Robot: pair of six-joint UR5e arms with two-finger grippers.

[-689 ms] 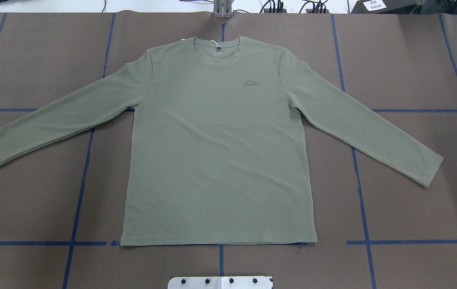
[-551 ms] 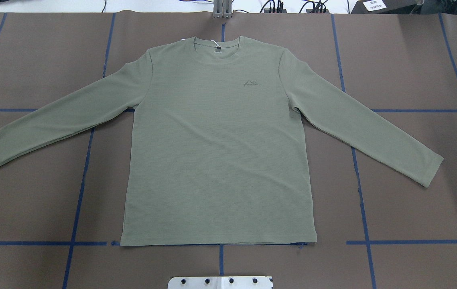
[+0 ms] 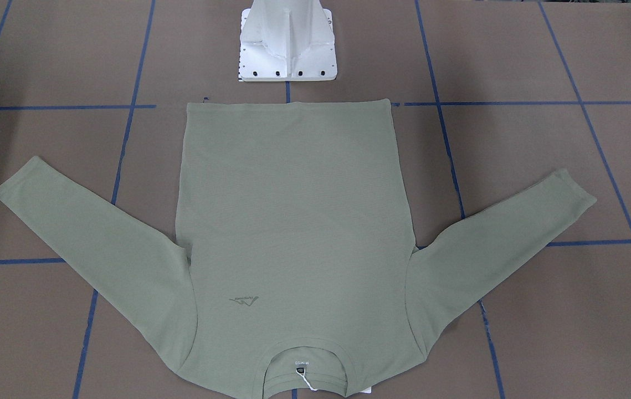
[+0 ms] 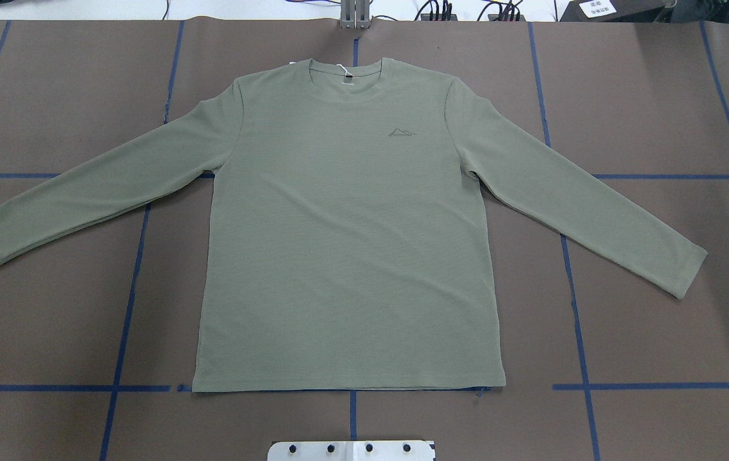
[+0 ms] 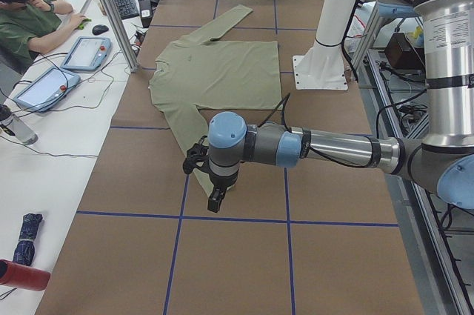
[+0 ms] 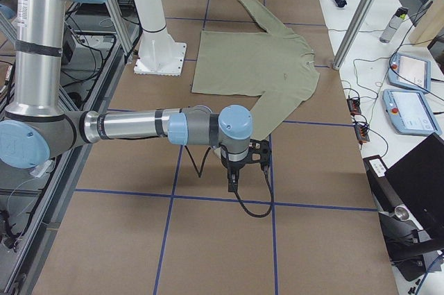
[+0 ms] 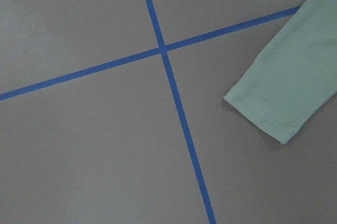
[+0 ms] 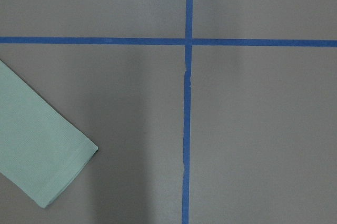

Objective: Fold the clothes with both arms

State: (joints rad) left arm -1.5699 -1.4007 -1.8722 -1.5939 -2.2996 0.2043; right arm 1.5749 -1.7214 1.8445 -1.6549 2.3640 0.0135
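We see the shirt [image 4: 345, 243] flat, front up, on the table [image 4: 658, 96]. The left gripper [image 5: 215, 202] and right gripper [image 6: 232, 182] hang near its 2 cuffs; we cannot tell whether either is open.

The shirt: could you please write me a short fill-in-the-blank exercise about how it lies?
The shirt lies flat with its ____ side up.
Its collar points ____ from the pedestal.
The tape lines on the table are ____.
Missing: front; away; blue.

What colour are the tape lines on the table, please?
Blue; the tape lines show best in the left wrist-mounted view.
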